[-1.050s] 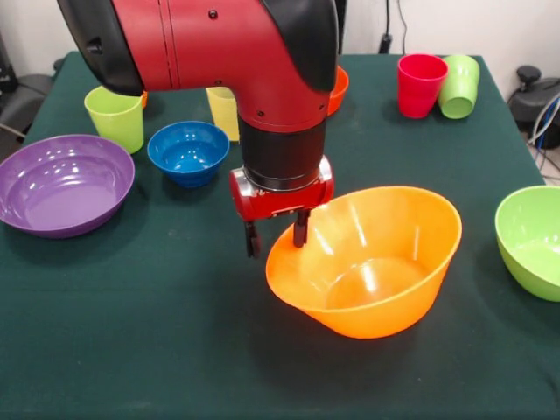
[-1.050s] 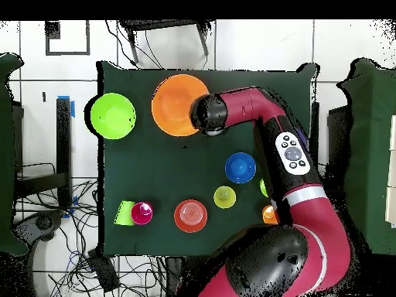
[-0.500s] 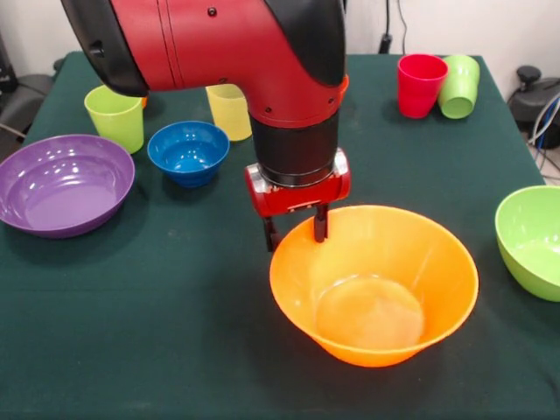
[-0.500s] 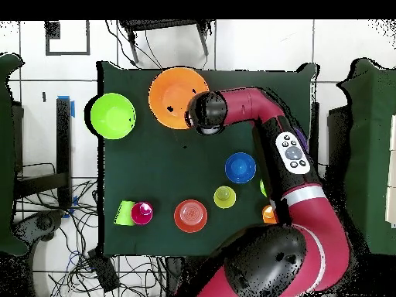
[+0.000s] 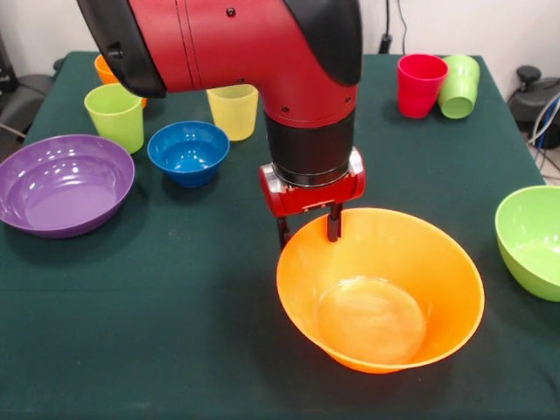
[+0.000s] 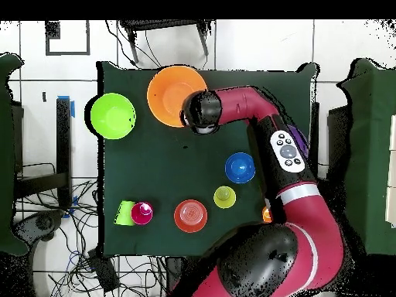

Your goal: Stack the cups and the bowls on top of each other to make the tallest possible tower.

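My gripper (image 5: 308, 231) is shut on the far-left rim of the large orange bowl (image 5: 385, 297), one finger inside the rim and one outside. The bowl sits upright at the front centre; whether its base touches the cloth I cannot tell. From overhead the orange bowl (image 6: 172, 93) lies at the table's top, partly under my wrist. The purple bowl (image 5: 61, 184) and blue bowl (image 5: 188, 150) are at the left, the green bowl (image 5: 534, 241) at the right edge. A red-orange bowl (image 6: 191, 216) shows only from overhead.
A lime cup (image 5: 115, 116), yellow cup (image 5: 234, 109) and orange cup (image 5: 105, 68) stand at the back left. At the back right a red cup (image 5: 420, 84) stands with a green cup (image 5: 458, 86) leaning on it. My arm hides the table's back centre.
The orange bowl, tilted a second ago, has levelled out and shifted with my gripper toward the front right. The other cups and bowls have stayed put.
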